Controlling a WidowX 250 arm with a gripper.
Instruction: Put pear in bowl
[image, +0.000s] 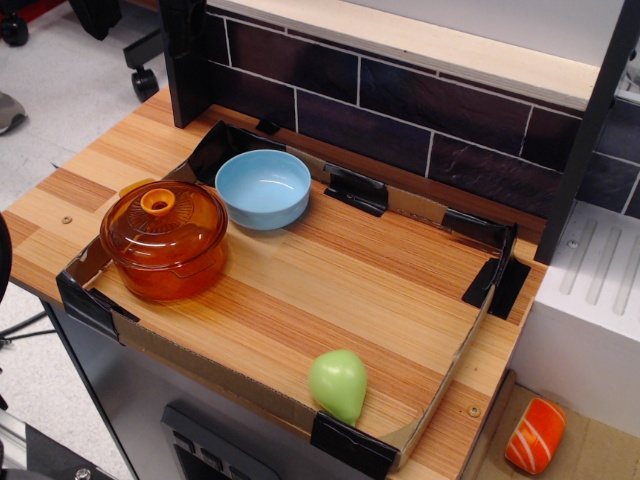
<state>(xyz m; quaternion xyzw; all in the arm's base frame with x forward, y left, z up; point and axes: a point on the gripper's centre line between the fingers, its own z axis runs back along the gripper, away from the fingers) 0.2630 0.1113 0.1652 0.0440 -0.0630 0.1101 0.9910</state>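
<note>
The light-green toy pear (338, 384) lies on the wooden tabletop near the front edge, right of centre, its narrow tip pointing toward the front. The light-blue bowl (263, 188) stands upright and empty at the back left of the table, next to the orange pot. Pear and bowl are far apart. No gripper or arm shows in this view.
An orange translucent lidded pot (164, 240) stands at the left, touching or nearly touching the bowl. A low cardboard rim with black corner brackets (352, 444) borders the work area. A dark tiled wall (400, 110) rises behind. An orange-and-white striped toy (534, 436) lies lower right, off the table.
</note>
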